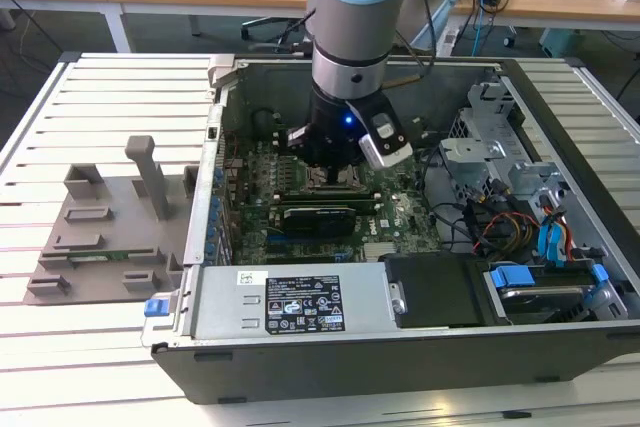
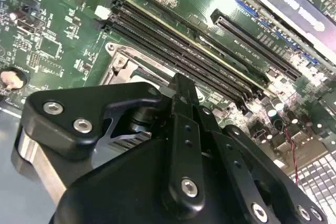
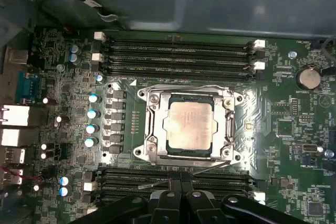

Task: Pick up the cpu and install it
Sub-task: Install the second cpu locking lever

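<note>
The cpu (image 3: 190, 124) is seen in the first wrist view lying flat and square inside the metal socket frame (image 3: 148, 124) on the motherboard (image 3: 283, 129), its pale metal top facing up. It appears seated in the socket, level with the frame around it, between two banks of black memory slots (image 3: 178, 56). The retention plate is seen folded over the chip's edges, but whether the socket has been locked cannot be judged from these pictures.

In the exterior view the gripper (image 1: 330, 169) is held low inside the open computer case (image 1: 400, 367), directly above the middle of the board, with the arm's wrist upright over it. The case rests on a slatted white surface (image 1: 110, 127), and a grey fixture tray (image 1: 100, 237) lies at the exterior view's left, well apart from the arm.

Nothing is seen held between the fingers (image 2: 181, 103) in the second wrist view; they seem drawn together, fully shut on nothing. By the look of it, the placing is largely done: the chip is in its socket and is not being carried.
</note>
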Controlling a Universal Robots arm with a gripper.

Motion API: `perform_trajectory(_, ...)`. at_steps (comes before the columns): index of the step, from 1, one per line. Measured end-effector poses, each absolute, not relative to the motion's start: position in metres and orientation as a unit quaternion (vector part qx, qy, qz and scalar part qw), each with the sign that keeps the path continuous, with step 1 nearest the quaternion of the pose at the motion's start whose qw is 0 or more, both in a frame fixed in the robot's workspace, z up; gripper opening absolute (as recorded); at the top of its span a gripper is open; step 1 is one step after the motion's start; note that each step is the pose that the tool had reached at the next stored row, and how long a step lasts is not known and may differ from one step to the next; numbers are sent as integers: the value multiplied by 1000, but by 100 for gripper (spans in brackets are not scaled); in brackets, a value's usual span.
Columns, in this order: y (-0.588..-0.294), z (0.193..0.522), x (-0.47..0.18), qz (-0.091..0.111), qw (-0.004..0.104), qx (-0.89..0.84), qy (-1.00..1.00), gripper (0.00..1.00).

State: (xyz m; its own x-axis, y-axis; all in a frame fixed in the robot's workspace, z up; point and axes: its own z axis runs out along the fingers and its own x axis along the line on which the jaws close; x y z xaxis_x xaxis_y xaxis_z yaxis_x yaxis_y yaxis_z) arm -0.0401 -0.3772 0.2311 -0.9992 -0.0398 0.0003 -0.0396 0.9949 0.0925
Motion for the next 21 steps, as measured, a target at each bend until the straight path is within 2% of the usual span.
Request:
perform_trajectory(15, -376, 210, -43, -46, 1, 20, -999, 11)
perform_trajectory(21, -372, 204, -66, -46, 1, 20, -999, 11)
